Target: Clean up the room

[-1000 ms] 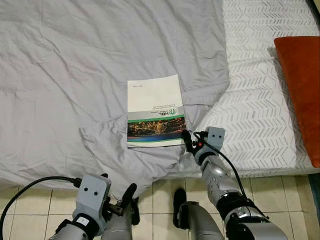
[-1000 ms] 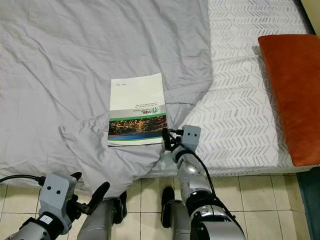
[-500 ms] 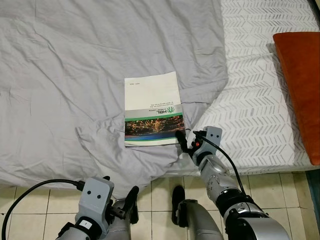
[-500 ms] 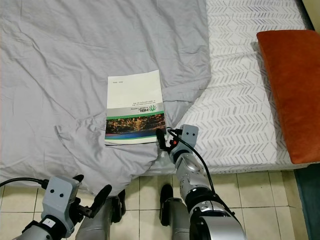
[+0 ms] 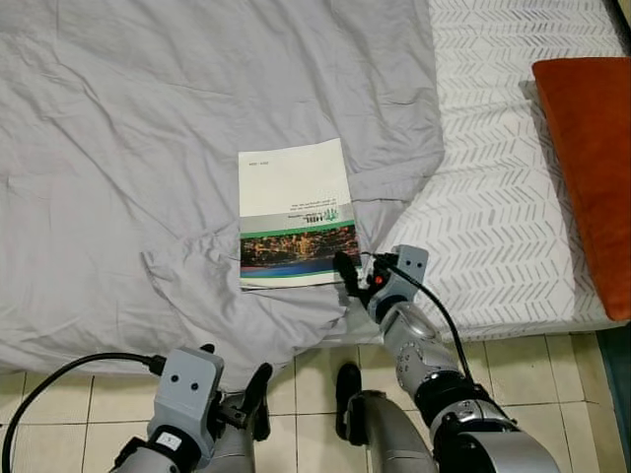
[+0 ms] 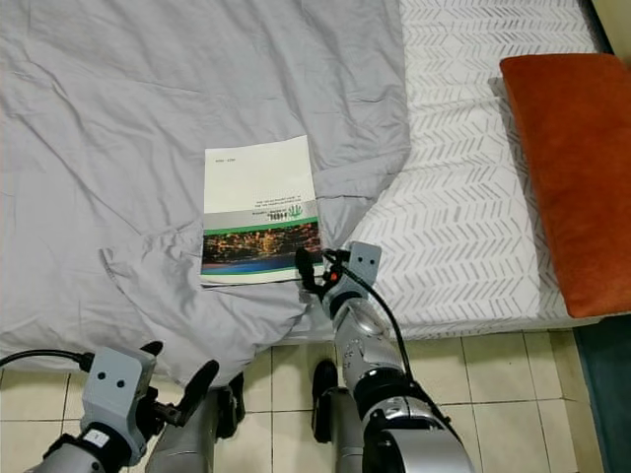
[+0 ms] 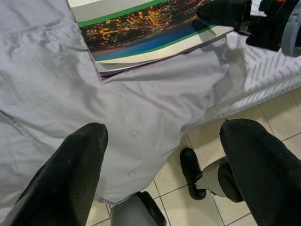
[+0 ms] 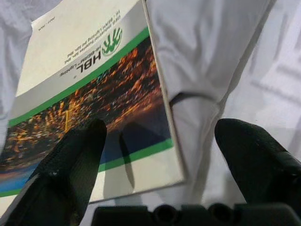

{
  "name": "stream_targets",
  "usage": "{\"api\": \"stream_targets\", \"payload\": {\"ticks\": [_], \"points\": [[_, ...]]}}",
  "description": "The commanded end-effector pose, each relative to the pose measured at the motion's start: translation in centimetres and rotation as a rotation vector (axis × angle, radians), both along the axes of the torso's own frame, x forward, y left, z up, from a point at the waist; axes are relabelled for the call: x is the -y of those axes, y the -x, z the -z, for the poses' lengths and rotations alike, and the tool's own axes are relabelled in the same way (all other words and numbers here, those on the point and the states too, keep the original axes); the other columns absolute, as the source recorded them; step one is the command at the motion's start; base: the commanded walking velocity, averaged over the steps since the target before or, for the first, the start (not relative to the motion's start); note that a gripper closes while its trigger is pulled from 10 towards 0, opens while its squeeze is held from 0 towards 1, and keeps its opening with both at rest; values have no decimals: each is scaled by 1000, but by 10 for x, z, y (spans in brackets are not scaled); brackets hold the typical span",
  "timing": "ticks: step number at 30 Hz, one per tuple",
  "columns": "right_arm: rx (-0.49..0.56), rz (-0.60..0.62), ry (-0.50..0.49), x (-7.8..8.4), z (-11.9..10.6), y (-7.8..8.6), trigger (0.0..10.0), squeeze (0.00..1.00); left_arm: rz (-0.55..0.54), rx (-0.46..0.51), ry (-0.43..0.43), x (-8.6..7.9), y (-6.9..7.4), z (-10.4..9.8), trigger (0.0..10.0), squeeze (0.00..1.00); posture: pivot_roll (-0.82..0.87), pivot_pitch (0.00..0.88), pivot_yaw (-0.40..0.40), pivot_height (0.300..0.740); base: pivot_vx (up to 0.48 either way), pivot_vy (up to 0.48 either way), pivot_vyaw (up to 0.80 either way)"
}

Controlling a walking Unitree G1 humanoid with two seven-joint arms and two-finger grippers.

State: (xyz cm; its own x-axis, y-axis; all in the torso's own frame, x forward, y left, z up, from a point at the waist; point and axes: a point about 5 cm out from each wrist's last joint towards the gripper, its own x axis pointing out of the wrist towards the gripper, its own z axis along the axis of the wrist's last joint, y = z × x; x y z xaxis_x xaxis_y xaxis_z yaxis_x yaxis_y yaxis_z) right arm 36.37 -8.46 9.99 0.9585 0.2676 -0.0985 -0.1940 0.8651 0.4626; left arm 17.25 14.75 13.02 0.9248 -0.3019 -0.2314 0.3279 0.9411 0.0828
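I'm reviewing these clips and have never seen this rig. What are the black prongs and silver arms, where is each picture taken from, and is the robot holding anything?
It is a humanoid robot standing at a bed, seen through its own cameras. The two wide pictures come from its head, looking down. The other two come from cameras on its wrists, looking along each gripper's two black fingers.

On the grey sheet lies a booklet; an orange pillow lies at the robot's right. The right gripper is at the booklet's near corner, fingers open on either side of its edge, not yet closed. The left gripper hangs open, low over the tiled floor. Nothing is held.
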Motion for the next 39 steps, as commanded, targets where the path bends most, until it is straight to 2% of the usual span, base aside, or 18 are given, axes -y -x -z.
{"api": "stream_targets", "payload": {"ticks": [1, 12, 13, 16, 17, 18, 23, 39], "points": [[-55, -11, -32, -4, 12, 7, 10000, 0, -8, -50, 0, 1, 7, 9, 10000, 0, 148, 676, -67, 740, 0, 0, 0], [-50, -37, -25, -11, 11, 8, 10000, 0, -18, -47, 5, 2, 6, 10, 10000, 0, 143, 670, -80, 740, 0, 0, 0], [-46, -39, -12, -11, 10, 7, 8627, 0, -19, -46, 7, 3, 6, 10, 10000, 0, 143, 669, -82, 740, 0, 0, 0], [-40, -39, 10, -9, 10, 7, 8471, 0, -20, -44, 9, 4, 5, 10, 10000, 0, 141, 667, -84, 740, 0, 0, 0], [-27, -14, 45, -6, 9, 6, 3569, 0, -23, -43, 9, 3, 5, 10, 10000, 0, 143, 667, -86, 740, 0, 0, 0], [-18, 3, 63, -3, 8, 5, 0, 0, -25, -42, 9, 3, 5, 10, 10000, 0, 142, 668, -86, 740, 0, 0, 0], [-9, 29, 82, 2, 6, 3, 0, 0, -28, -43, 10, 3, 5, 11, 10000, 0, 139, 668, -88, 740, 0, 0, 0], [-19, 31, 84, 3, 9, 5, 0, 0, -35, -36, 17, 4, 1, 13, 10000, 0, 126, 656, -101, 740, 0, 0, 0]]}}
